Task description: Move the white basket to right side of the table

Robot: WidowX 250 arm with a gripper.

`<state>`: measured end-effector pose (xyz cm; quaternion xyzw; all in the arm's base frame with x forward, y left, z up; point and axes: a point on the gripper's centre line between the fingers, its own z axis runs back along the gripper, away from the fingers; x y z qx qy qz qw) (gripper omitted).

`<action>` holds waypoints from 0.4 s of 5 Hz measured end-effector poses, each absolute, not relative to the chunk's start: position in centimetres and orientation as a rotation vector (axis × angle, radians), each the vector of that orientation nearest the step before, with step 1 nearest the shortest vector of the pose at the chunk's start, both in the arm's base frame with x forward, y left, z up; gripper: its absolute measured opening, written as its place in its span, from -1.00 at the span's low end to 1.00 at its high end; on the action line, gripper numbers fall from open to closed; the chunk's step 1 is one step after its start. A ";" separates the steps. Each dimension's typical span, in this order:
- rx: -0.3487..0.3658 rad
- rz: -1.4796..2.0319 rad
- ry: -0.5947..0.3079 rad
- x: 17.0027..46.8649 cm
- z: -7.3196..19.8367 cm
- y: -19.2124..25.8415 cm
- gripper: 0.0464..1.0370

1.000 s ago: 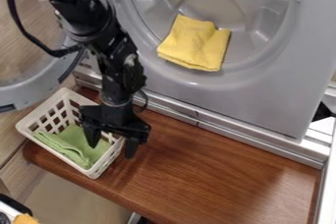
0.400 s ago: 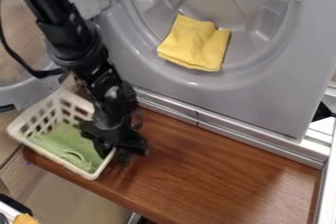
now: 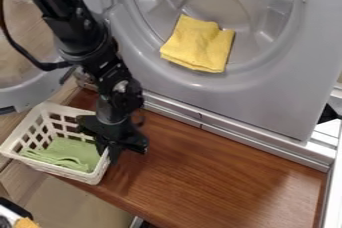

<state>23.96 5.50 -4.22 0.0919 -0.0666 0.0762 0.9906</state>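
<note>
The black gripper (image 3: 109, 153) is low at the table's left, over the right wall of the white basket (image 3: 68, 172). Its two fingers are close together, pinching that wall, one inside the basket and one outside. The basket stands upright at the left end of the brown wooden table (image 3: 207, 172), its left part reaching past the table's edge. A green cloth (image 3: 72, 153) lies inside it. Part of the basket's right rim is hidden behind the gripper.
Behind the table stands a grey washer-like front (image 3: 254, 99) with a yellow cloth (image 3: 198, 44) in its round recess. Its open round door (image 3: 30, 92) is at the left, behind the arm. A metal ledge (image 3: 264, 146) runs along the table's back edge.
The gripper's fingers have come together on the basket's right wall. The basket has shifted left and turned a little, and the gripper has moved slightly left too. Both cloths remain in place in their holders.
</note>
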 end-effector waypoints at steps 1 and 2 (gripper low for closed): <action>0.210 0.118 -0.142 24.9 -2.7 4.3 -0.90; 0.223 0.077 -0.141 25.6 -2.1 2.3 -0.91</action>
